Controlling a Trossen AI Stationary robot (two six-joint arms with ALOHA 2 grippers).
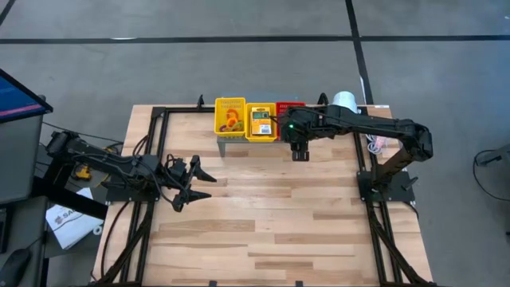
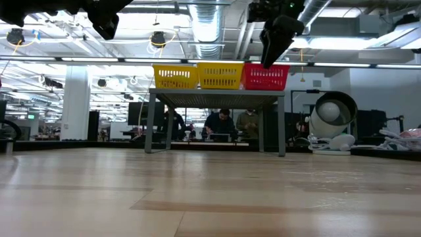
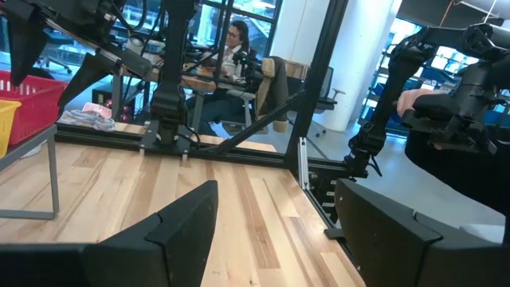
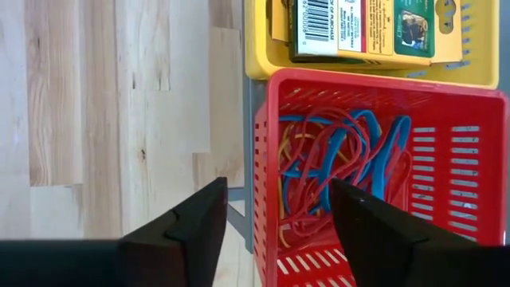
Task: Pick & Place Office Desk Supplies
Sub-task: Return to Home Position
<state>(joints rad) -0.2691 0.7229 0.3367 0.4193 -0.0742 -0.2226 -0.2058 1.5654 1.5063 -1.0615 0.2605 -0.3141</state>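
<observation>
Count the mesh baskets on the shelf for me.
3, in a row on the grey shelf: left yellow basket, middle yellow basket, and red basket at the right end, partly under the right arm.

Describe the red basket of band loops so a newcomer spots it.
At the wooden table's far edge, a grey metal shelf carries three plastic mesh baskets in a row. Take the right-end one, nearest the open right gripper: the only red basket, holding blue and orange loops.
</observation>
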